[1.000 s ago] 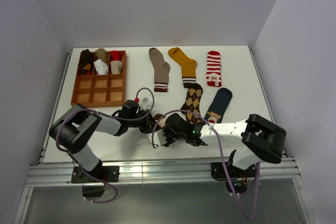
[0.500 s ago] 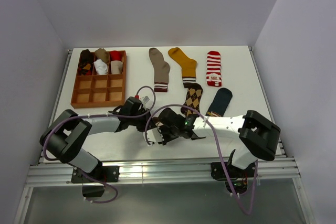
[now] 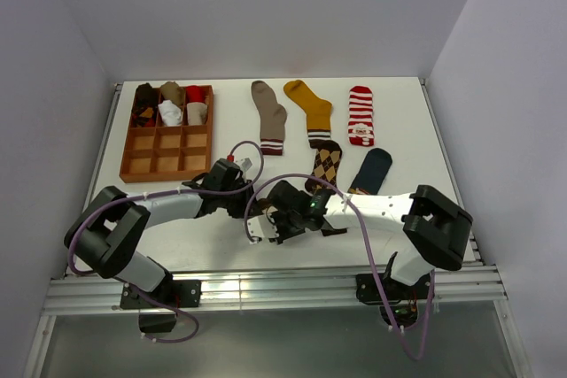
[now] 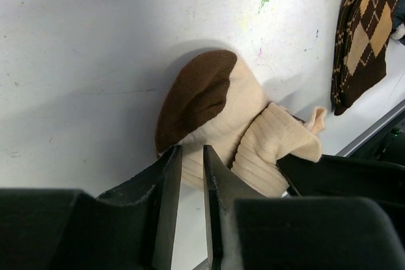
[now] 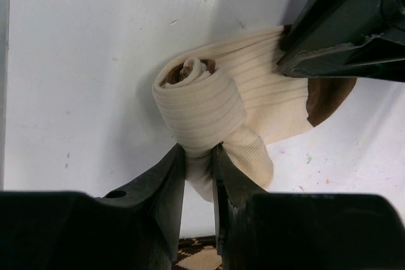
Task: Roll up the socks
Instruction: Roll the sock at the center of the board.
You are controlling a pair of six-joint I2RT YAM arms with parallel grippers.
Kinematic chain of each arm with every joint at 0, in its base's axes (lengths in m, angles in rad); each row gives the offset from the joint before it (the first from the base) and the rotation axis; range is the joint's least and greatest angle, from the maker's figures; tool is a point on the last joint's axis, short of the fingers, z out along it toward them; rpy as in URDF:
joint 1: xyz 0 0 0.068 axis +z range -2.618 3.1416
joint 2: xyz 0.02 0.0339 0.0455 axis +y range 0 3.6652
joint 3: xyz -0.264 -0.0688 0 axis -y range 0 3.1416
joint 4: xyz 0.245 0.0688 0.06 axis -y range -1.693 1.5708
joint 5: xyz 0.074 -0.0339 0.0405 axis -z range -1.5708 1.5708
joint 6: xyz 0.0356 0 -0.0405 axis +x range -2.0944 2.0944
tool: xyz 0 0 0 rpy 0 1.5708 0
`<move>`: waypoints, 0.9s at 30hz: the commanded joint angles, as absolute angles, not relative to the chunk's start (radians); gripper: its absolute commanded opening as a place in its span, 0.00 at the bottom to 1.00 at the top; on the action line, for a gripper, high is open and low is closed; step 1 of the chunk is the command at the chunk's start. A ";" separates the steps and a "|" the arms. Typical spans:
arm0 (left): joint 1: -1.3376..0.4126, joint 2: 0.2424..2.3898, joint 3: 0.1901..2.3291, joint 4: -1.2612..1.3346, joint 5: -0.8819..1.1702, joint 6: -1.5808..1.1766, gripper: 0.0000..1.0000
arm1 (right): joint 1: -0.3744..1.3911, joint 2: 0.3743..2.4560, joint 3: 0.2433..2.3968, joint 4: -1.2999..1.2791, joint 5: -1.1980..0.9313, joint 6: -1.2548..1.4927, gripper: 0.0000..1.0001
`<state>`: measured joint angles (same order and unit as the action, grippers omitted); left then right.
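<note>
Though left claw's hold is unclear, right claw pinches sock on white table.

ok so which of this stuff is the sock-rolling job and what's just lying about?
Job: cream-and-brown sock, partly rolled; taupe sock; mustard sock; striped sock; argyle sock; navy sock; wooden tray, with rolled socks in its two far rows.
Lying about: nothing.
</note>
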<state>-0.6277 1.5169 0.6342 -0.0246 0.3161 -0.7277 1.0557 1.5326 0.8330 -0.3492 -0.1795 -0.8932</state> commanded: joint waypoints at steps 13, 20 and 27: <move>-0.620 1.410 0.657 0.057 0.284 -0.758 0.34 | 1.054 1.638 0.900 -0.683 -0.169 -0.842 0.11; -0.528 1.263 0.569 0.038 0.229 -0.870 0.33 | 1.052 1.672 0.940 -0.750 -0.182 -0.848 0.11; -0.402 0.962 0.575 -0.132 0.060 -0.936 0.28 | 1.052 1.769 1.049 -0.844 -0.198 -0.867 0.11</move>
